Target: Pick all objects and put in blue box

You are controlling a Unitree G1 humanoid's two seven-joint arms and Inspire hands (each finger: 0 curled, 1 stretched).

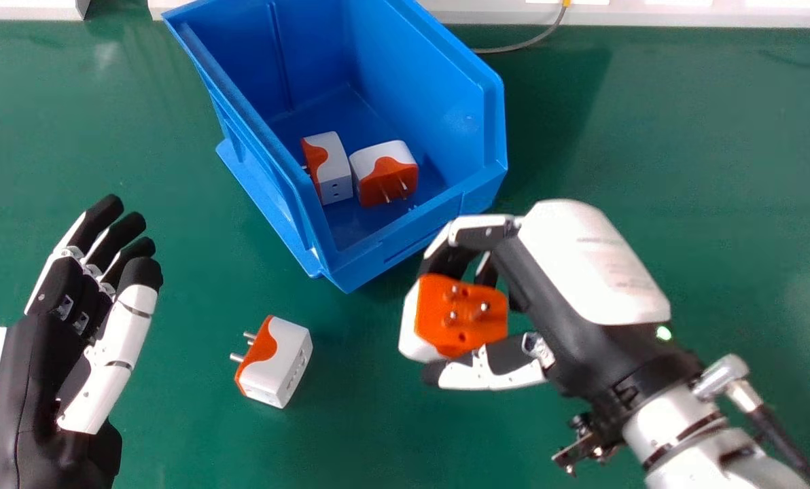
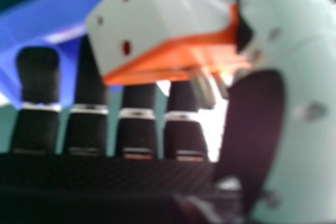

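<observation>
The plug adapter I hold is a chunky block, part white and part bright orange, with the orange face turned up and three metal pins standing out of it. My right hand is clamped on it, fingers bent on one side and thumb on the other. It is outside the blue box, in front of the wall nearest me.

From my head I see the pins nearly end-on, and only a strip of white along the adapter's side. From the right hand view I get what the head view hides: a white face with small dark holes, the orange part meeting it along a slanted edge, and the pins seen from the side, close to my thumb. The blue of the box shows beyond my fingers there, blurred.

The head view gives me the rest. Two more orange-and-white adapters sit on the box floor, side by side. Another, the loose adapter, lies on the green table between my two hands, its prongs pointing to my left. My left hand is at the left, fingers extended and holding nothing.
</observation>
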